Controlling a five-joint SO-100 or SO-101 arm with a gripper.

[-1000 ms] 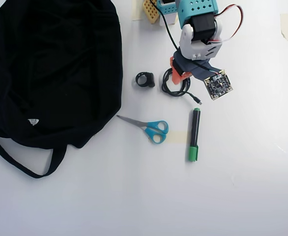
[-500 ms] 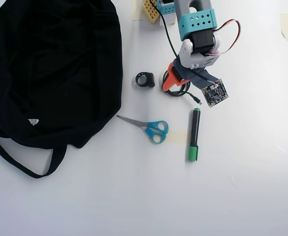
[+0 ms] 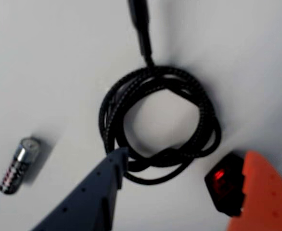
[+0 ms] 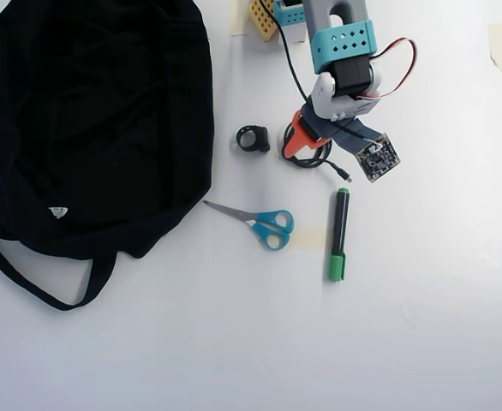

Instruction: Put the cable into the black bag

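One bag, one cable, gripper over the coil, nothing grabbed.

Overhead view, by size: 1 black bag [image 4: 88,120] far left on the white table [image 4: 422,325]; 1 arm; 1 scissors [image 4: 259,223]; 1 green marker [image 4: 339,235]; 1 cable [image 4: 319,159], coiled just right of 1 black ring [image 4: 253,139]. Wrist view: gripper [image 3: 177,180] open, blue finger [image 3: 100,187] and orange finger [image 3: 259,192] either side of the coil's near edge, holding nothing; 1 battery [image 3: 18,165] left.

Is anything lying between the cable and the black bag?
Only the small black ring lies on the table between the cable and the black bag; carried above it, nothing blocks the way.
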